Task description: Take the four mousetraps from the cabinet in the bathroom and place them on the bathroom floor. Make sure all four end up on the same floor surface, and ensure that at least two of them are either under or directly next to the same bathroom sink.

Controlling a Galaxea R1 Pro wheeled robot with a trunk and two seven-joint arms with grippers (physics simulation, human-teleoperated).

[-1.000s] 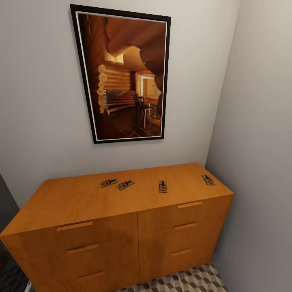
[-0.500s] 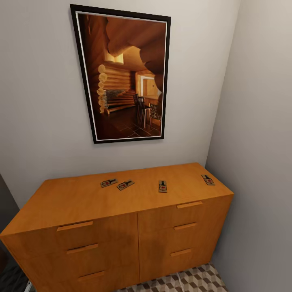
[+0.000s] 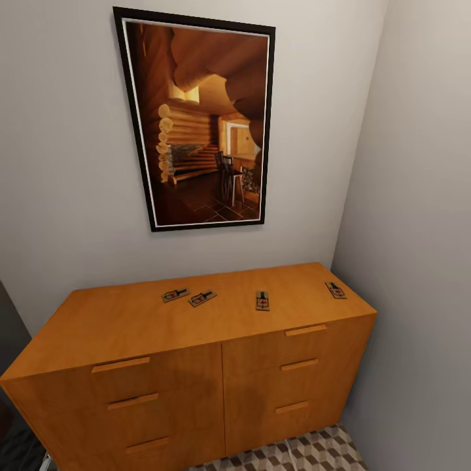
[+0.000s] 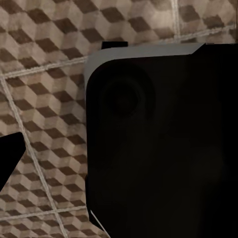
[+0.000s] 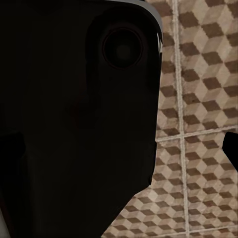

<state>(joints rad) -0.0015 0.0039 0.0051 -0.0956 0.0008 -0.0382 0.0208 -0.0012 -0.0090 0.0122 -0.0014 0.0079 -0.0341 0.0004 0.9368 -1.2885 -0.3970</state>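
Mousetraps lay in a loose row along the far part of the cabinet (image 3: 131,320) top, all four flat on the wood. The left pair (image 3: 175,295) (image 3: 202,298) sat just beside each other, nearly touching. A third (image 3: 262,300) lay apart, right of the middle, and the fourth (image 3: 335,290) was well apart at the far right corner, close to the side wall. Under the top, the cabinet front showed two columns of three drawers, each with a slim handle, all shut. A framed picture (image 3: 199,121) of a log-cabin room hung on the wall (image 3: 65,163) above. A strip of cube-patterned floor (image 3: 314,454) showed at the cabinet's near right foot.

My wrist cameras looked down at that same tiled floor (image 4: 44,94) (image 5: 203,99), with a dark housing blocking most of each view. A dark tip showed at an edge of each, but I could not tell whether my left or right jaws were open or closed.
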